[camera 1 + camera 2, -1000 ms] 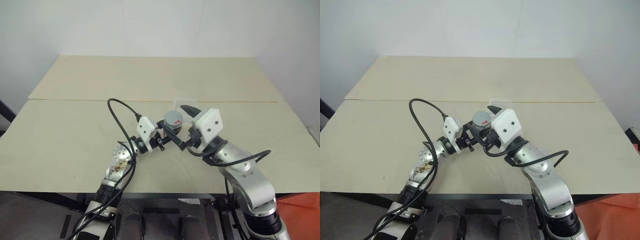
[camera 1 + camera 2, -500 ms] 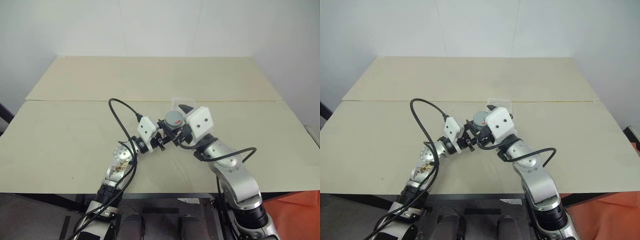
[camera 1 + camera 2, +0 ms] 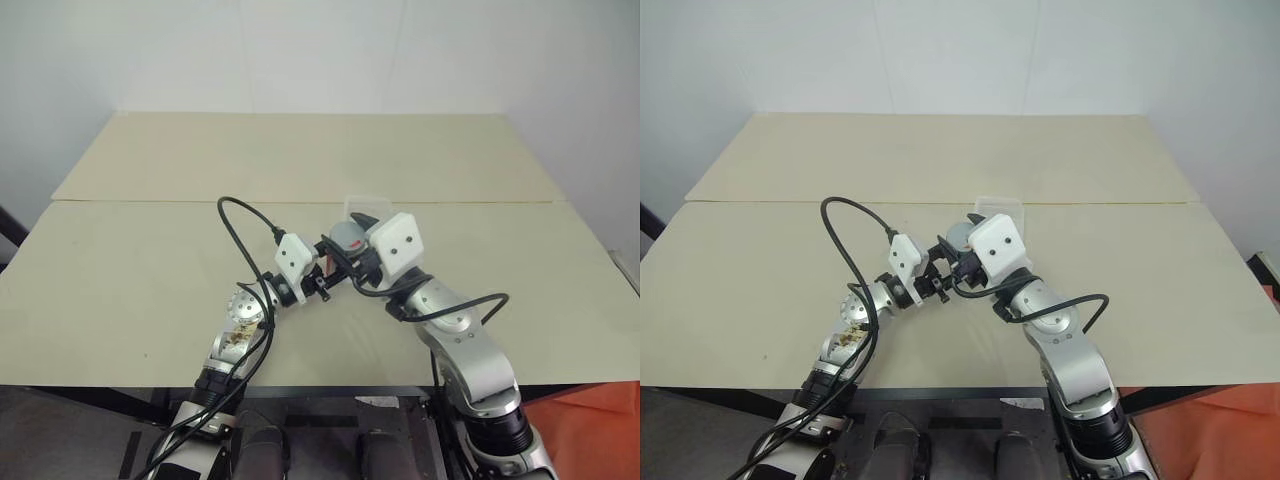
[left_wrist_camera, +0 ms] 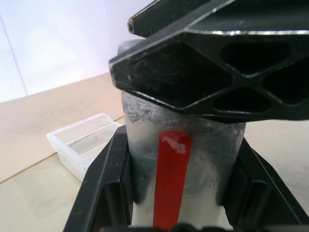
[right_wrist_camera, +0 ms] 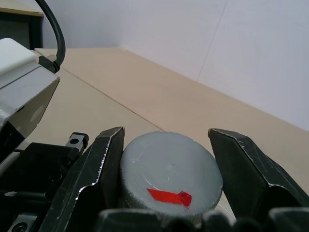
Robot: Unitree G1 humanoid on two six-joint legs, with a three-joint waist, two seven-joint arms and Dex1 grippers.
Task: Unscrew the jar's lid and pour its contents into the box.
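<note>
- One jar [image 4: 181, 145] is in the scene, a silvery-grey cylinder with a red stripe down its side, held upright above the table [image 3: 150, 260] well back from the front edge, just on the robot's side of the box [image 4: 82, 142].
- Most of the jar is hidden in the head views behind the two wrist housings; only its grey top shows between them.
- One lid [image 5: 171, 169], a flat grey disc with a small red mark, sits on the jar's top; its near edge is cut off by the right gripper's base in the right wrist view.
- One box, clear and shallow, lies on the table just beyond the jar; in the head views only its far corner shows past the right gripper. Whether anything lies inside it is hard to make out.
- Two grippers meet at the jar. The left gripper [image 4: 181, 188] is clamped on the jar's body, a black finger [image 4: 104, 193] pressed to each side.
- The right gripper [image 5: 169, 164] has closed around the lid, one finger [image 5: 91, 179] touching its side; the other finger's contact is harder to judge.
</note>
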